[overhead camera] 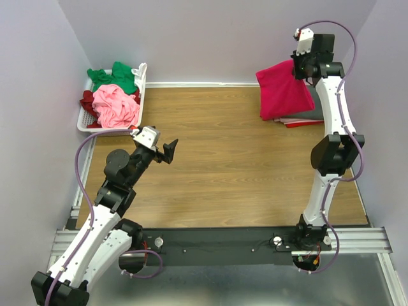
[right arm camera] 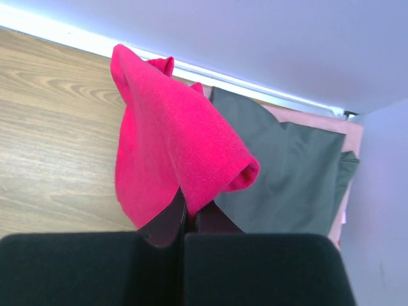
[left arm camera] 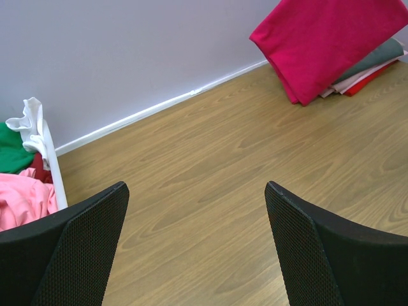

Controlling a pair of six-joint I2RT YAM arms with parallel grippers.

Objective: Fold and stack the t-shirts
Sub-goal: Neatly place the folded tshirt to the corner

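Observation:
My right gripper is shut on a folded crimson-pink t-shirt and holds it up at the far right; the shirt hangs down over a stack of folded shirts. In the right wrist view the crimson shirt is pinched between my closed fingers, above the stack's grey top shirt with a dusty pink one under it. My left gripper is open and empty, above the bare wood on the left. In the left wrist view the crimson shirt hangs at the far right.
A white slatted basket at the far left holds loose green, light pink and maroon shirts. It also shows in the left wrist view. Lilac walls close the back and sides.

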